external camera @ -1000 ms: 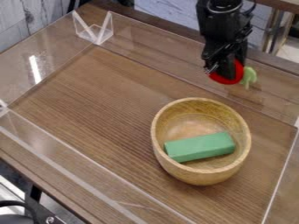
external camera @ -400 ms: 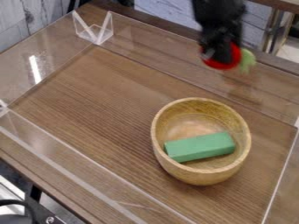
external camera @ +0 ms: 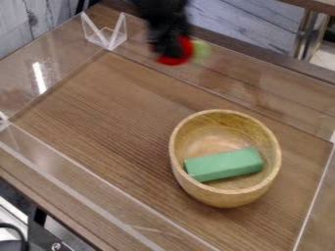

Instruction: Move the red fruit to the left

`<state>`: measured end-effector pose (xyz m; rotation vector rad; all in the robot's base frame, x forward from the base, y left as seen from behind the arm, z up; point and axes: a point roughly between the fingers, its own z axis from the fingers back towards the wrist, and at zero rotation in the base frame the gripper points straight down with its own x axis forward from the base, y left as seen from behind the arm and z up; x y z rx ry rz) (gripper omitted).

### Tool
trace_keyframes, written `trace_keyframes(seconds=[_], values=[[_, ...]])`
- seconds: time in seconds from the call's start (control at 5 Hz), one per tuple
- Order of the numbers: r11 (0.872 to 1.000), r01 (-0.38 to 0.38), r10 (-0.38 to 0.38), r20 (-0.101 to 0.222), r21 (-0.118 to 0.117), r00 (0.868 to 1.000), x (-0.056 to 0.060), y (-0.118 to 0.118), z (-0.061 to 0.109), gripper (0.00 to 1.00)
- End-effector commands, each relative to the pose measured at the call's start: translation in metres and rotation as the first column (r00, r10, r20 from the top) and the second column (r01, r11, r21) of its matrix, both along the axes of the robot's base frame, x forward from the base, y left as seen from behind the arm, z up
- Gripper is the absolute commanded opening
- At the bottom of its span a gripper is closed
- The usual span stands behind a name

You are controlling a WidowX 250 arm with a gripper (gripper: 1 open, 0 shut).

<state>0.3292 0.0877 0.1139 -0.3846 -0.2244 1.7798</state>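
Red fruit point(external camera: 175, 53) clamped in gripper point(external camera: 170, 47) jaws | arm blurred, reaching down at far centre | bowl point(external camera: 225, 157) with green block point(external camera: 224, 164) near right

Lab-style robot test bench — wood-grain tabletop point(external camera: 118, 118) fenced by clear acrylic walls point(external camera: 46, 54), toy props only — wooden bowl point(external camera: 225, 157) holding green block point(external camera: 224, 165); plank wall point(external camera: 249, 25) behind.

A wooden bowl point(external camera: 226, 157) sits on the wood-grain tabletop point(external camera: 105, 118). A green rectangular block point(external camera: 222, 164) lies flat inside the bowl. A clear plastic wall point(external camera: 53, 59) stands well left of the bowl.
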Motion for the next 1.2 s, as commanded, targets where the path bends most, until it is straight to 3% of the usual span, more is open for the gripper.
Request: trace_keyframes(seconds=[0.0, 0.4, 0.6, 1.0], values=[[0.992, -0.121, 0.118, 0.074, 0.033, 0.990, -0.012, 0.044, 0.009, 0.00], [0.970, -0.236, 0.233, 0.063, 0.054, 0.971, -0.011, 0.104, 0.011, 0.00], [0.958, -0.283, 0.279, 0.065, 0.056, 0.958, -0.008, 0.113, 0.013, 0.00], [0.956, -0.289, 0.285, 0.067, 0.058, 0.956, 0.007, 0.112, -0.002, 0.00]])
